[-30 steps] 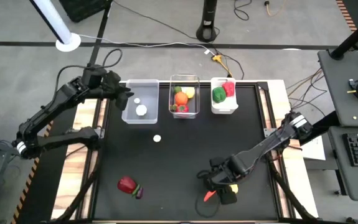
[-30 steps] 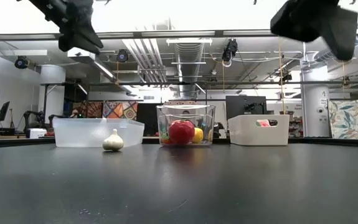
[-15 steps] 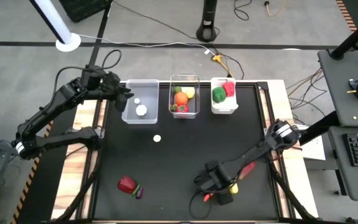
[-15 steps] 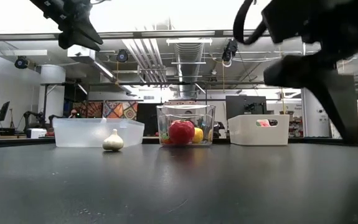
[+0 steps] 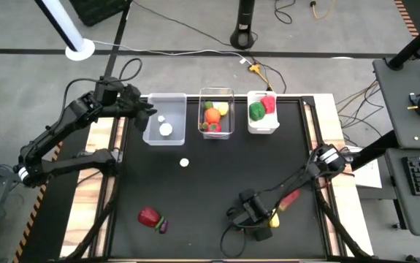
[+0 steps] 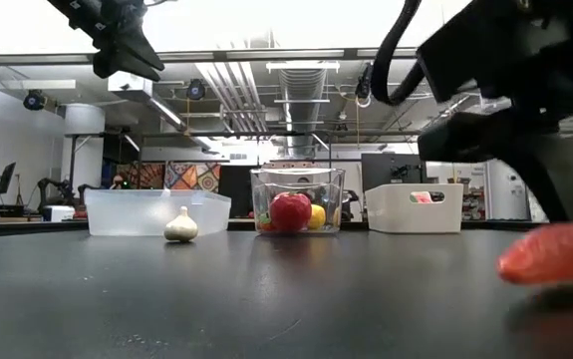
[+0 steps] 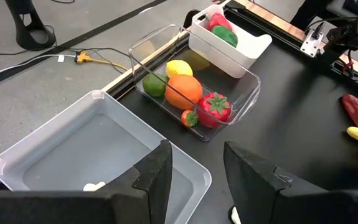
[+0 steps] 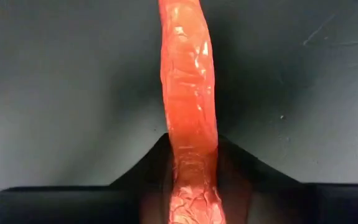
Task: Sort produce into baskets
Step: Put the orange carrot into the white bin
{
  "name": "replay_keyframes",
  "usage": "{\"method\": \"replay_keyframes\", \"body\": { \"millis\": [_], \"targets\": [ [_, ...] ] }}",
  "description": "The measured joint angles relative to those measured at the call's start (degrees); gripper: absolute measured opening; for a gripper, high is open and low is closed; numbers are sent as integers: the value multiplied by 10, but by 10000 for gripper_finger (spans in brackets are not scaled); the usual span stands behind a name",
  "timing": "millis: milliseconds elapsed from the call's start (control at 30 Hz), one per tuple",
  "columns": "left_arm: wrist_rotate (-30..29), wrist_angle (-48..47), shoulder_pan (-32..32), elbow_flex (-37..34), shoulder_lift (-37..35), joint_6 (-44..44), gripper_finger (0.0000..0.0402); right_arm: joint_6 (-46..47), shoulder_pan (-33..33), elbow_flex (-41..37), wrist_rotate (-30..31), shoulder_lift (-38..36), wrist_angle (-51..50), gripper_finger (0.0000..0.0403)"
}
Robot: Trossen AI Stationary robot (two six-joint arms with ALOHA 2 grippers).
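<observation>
My right gripper (image 5: 252,219) stands near the table's front edge, pointing down, shut on an orange carrot (image 8: 188,93). The carrot's tapered end (image 6: 550,257) shows in the low view. My left gripper (image 7: 194,177) hangs open with nothing between its fingers, over the left clear basket (image 5: 165,117), which holds white pieces. The middle clear basket (image 5: 216,113) holds an orange, a lemon and red pieces. The white basket (image 5: 262,111) holds a green pepper and a red piece. A white garlic (image 5: 184,163) sits on the table. My right gripper pinches the carrot's two long sides (image 8: 194,155) between its two fingers (image 8: 147,171). The fingers come from above, pointing down, and lie across the carrot. The rest of the carrot runs out level past the fingers, low over the black table top.
A yellow piece (image 5: 274,219) and a red chili (image 5: 290,199) lie right beside my right gripper. A red piece (image 5: 149,216) and a purple one (image 5: 161,226) lie near the front left. Open table lies between the baskets and the front.
My right gripper has come down toward the table, onto the carrot. The carrot's orange end now shows low at the right of the low view.
</observation>
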Motion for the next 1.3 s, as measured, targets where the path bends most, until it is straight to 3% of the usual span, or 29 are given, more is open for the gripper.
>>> {"method": "replay_keyframes", "body": {
  "millis": [133,300,500,667,867,1067,1300],
  "targets": [
    [0,0,0,0,0,0,128,20,-14,0,20,-35,-3,76],
    [0,1,0,0,0,-7,128,88,-69,1,120,-115,-4,76],
    [0,16,0,0,0,-21,128,147,-193,-15,268,-228,34,76],
    [0,26,0,0,-1,-35,128,132,-295,-90,357,-337,159,76],
    [0,26,0,0,-1,-48,128,122,-395,-265,365,-457,364,77],
    [-1,27,0,0,-1,-63,128,144,-456,-402,368,-503,545,78],
    [-18,27,0,0,0,-91,128,188,-493,-464,405,-496,563,79]
  ]
}}
